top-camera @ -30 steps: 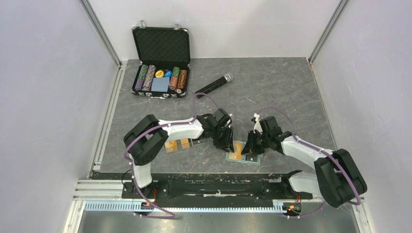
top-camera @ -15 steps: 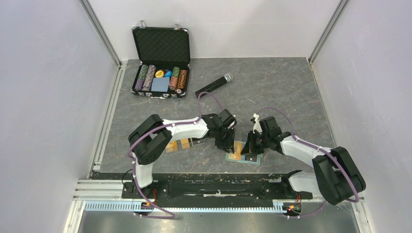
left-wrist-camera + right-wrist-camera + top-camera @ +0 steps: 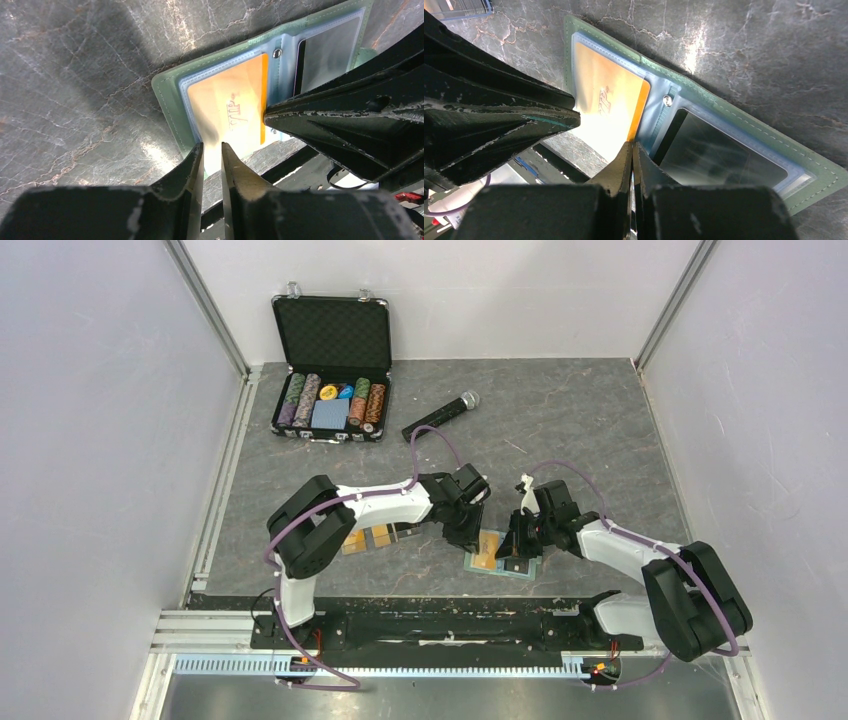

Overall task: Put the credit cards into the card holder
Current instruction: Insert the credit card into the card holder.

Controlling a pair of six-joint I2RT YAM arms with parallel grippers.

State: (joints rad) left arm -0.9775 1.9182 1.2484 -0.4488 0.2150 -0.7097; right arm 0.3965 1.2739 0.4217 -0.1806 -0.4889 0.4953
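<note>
Left end effector (image 3: 471, 536), top view: it is lowered onto the left half of the card holder (image 3: 478, 566). The right end effector (image 3: 515, 550) is lowered onto the right half. The card holder lies opened flat on the tabletop (image 3: 580, 430), close to its near edge and between the two arms. An orange card (image 3: 488, 553) shows on the holder's left half. More credit cards (image 3: 365, 539) lie flat on the tabletop to the left of the card holder, well apart from it. A microphone (image 3: 440, 415) lies beyond the card holder. An open poker chip case (image 3: 330, 390) stands further beyond, to the left.

Left wrist view: the left fingers (image 3: 196, 162) stand narrowly apart. Their tips are at the near edge of the orange card, with nothing clamped between them. The card lies on the holder's light blue inside, under glare. Whether it is fully seated in its pocket cannot be told. A snap button (image 3: 276, 52) sits just beside the card's far corner. A clear window pocket (image 3: 327, 50) lies past the button. The right end effector crosses the card's right edge.

Right wrist view: the right fingers (image 3: 621, 165) are pressed together with no gap. Their tip meets the orange card's edge at the holder's middle fold. The left end effector covers the card's other side.
</note>
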